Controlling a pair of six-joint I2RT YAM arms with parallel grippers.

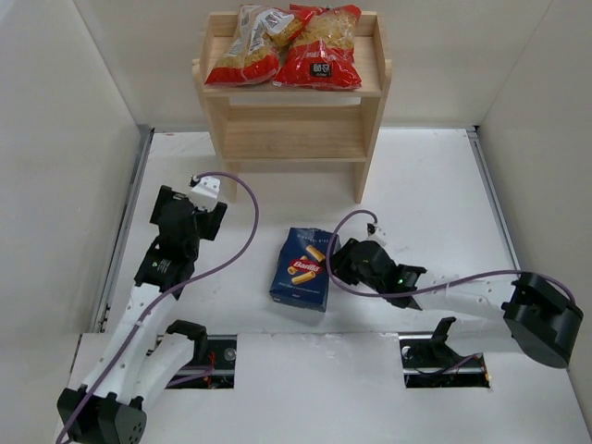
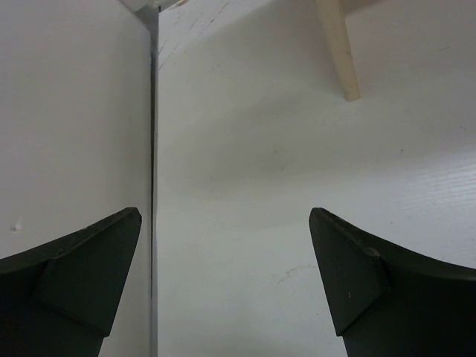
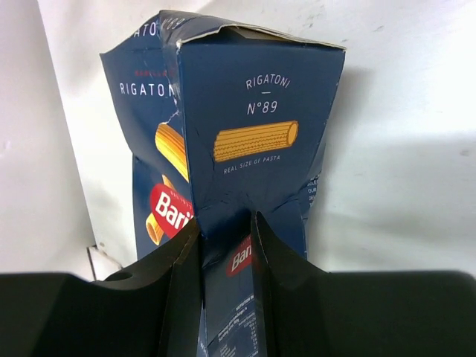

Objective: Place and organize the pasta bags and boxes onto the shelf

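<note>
Right wrist: right jaws pinch the Barilla box [image 3: 253,111], arm [image 1: 462,294] stretched low; left jaws wide, empty.

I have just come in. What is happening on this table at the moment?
The right gripper is shut on an edge of the dark blue Barilla box, which is down at the table in front of the shelf, not yet on it. A red pasta bag and a second bag lie side by side on the top tier. The left gripper is open over bare table and holds nothing.
</note>
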